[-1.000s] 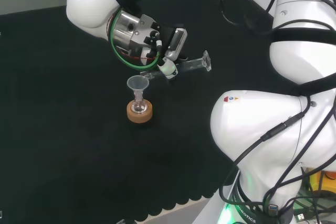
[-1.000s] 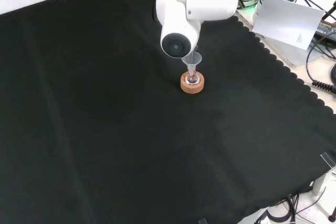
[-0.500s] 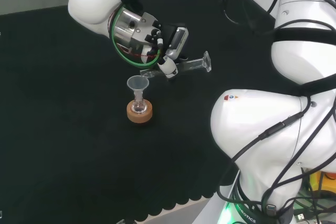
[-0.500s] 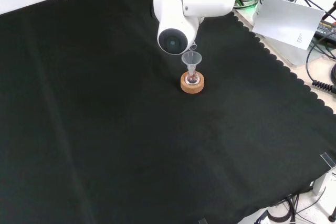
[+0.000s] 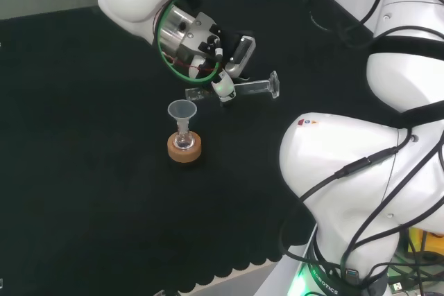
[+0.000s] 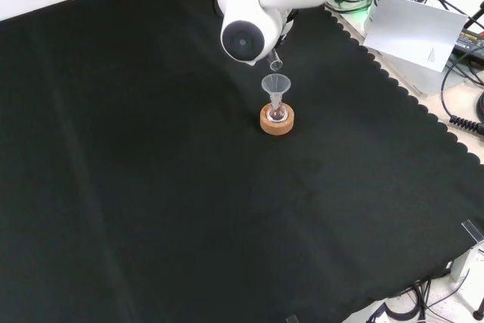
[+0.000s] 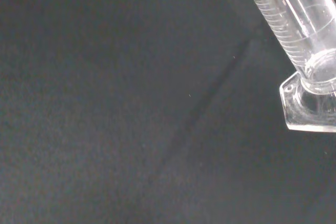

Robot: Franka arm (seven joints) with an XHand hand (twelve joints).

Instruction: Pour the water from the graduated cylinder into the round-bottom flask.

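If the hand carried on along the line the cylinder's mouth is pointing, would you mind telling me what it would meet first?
Probably the funnel in the round-bottom flask: the hand holds the graduated cylinder nearly level, mouth just above it. Depth is uncertain.

The arm is built of glossy white rounded links [image 5: 340,171] joined by black bands, with thin black cables trailing along them. A metal wrist section [image 5: 182,32] is ringed by a green cable and red wires. The hand [image 5: 232,67] is black and white. In the front view one link carries a round grey cap [image 6: 242,39].
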